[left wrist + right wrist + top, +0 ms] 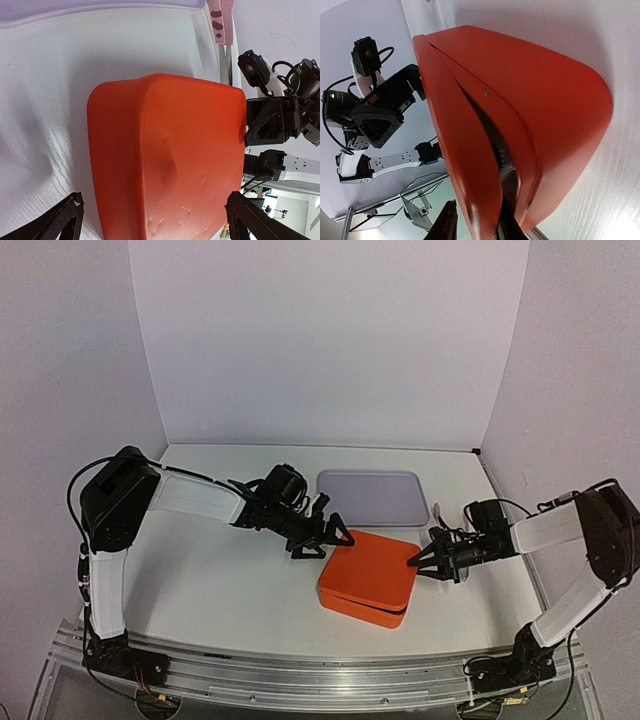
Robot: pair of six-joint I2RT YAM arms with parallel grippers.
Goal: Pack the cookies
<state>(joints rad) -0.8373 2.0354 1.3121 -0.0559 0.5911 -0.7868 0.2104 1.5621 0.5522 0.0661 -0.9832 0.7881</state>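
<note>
No cookies show in any view. An orange box (368,578) with its lid on sits on the white table, right of centre. My left gripper (325,535) is open and empty, and hovers at the box's far left corner. In the left wrist view its fingers spread wide over the lid (175,150). My right gripper (420,560) is at the box's right edge. In the right wrist view (475,220) one finger is wedged in the gap under the lid (465,140) and the other is outside it. Fluted paper (502,155) shows inside the gap.
A lavender tray (372,495) lies just behind the box and also shows in the left wrist view (100,7). A pink spotted utensil (437,515) lies beside the tray's right side. White walls close in the table at the back and sides.
</note>
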